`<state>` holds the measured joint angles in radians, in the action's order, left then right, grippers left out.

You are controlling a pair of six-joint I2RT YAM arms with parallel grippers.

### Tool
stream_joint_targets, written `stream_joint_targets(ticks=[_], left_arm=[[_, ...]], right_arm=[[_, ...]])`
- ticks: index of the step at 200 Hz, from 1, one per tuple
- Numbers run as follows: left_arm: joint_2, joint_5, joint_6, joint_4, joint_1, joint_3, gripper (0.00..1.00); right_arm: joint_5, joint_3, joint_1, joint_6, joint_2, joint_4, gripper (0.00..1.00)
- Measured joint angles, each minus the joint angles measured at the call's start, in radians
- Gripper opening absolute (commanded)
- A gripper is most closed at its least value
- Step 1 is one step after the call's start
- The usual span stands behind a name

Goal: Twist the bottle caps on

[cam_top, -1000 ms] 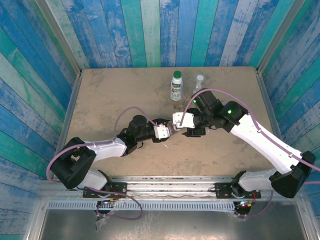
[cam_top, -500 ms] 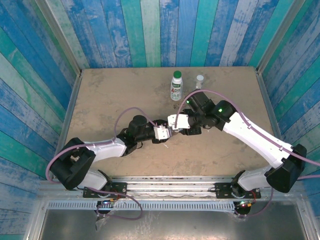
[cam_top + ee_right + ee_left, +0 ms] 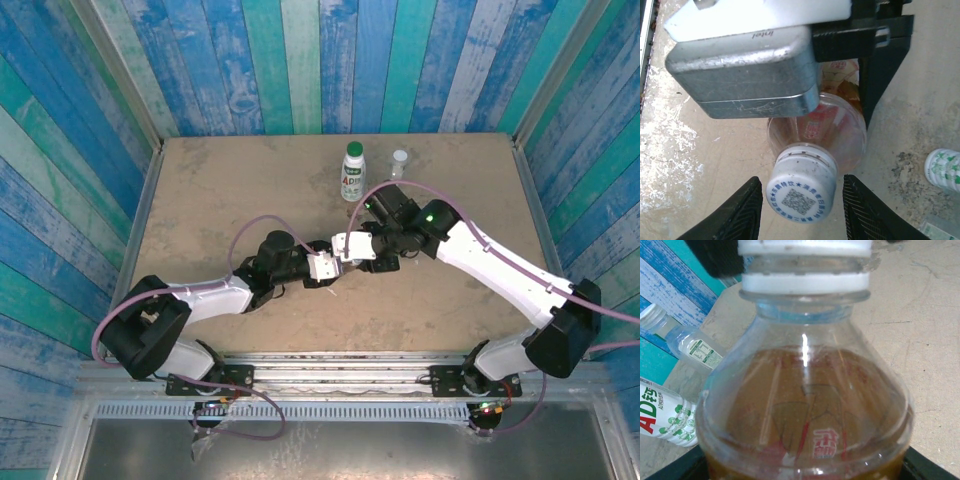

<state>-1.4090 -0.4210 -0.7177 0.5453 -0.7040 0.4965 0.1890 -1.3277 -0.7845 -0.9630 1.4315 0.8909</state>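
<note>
Near the middle of the sandy table [image 3: 220,200], the two arms meet nose to nose, the left one reaching in from 7 o'clock and the right one from 4 o'clock. The left gripper [image 3: 333,262] is clamped around the amber bottle [image 3: 805,415]; in the right wrist view you can see its black fingers [image 3: 886,55] hugging the body. The bottle has a clear shoulder, brownish-orange liquid and a red label with white characters. At about 12 o'clock from where the grippers meet stands the white bottle [image 3: 353,178] with green and red print, upright, dark green cap [image 3: 354,150] on top. Just beside it, at roughly 1 o'clock, is the slim clear bottle [image 3: 399,170] with a small pale cap [image 3: 400,156]. The white cap [image 3: 801,192] sits on the amber bottle's neck; it has ribbed sides and a blue QR code printed on its top. From the left wrist a strip of clear neck shows between it and the white collar ring. The right gripper [image 3: 802,207] has one finger at 9 o'clock and one at 3 o'clock of that cap, really close, but honestly I can't tell whether they're pinching it yet.
</note>
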Motion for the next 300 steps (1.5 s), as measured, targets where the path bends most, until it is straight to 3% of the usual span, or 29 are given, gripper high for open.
stream_joint_targets(ticks=[41, 60, 157, 214, 275, 300], left_arm=[[0.0, 0.0, 0.0, 0.0, 0.0, 0.0, 0.51], [0.0, 0.0, 0.0, 0.0, 0.0, 0.0, 0.52], [0.0, -0.008, 0.027, -0.001, 0.0, 0.006, 0.51], [0.0, -0.017, 0.047, -0.002, 0.0, 0.02, 0.51], [0.0, -0.019, 0.059, -0.025, 0.0, 0.033, 0.51], [0.0, -0.008, 0.056, -0.025, 0.0, 0.034, 0.52]], right_arm=[[0.009, 0.0, -0.001, 0.001, 0.004, 0.001, 0.4], [0.008, 0.0, -0.001, 0.002, 0.004, 0.002, 0.47], [-0.036, 0.011, -0.003, 0.022, -0.019, -0.042, 0.49], [-0.035, 0.041, -0.004, 0.039, -0.047, -0.068, 0.33], [-0.036, 0.042, -0.005, 0.055, -0.047, -0.07, 0.27], [-0.038, 0.042, -0.004, 0.098, -0.047, -0.073, 0.16]])
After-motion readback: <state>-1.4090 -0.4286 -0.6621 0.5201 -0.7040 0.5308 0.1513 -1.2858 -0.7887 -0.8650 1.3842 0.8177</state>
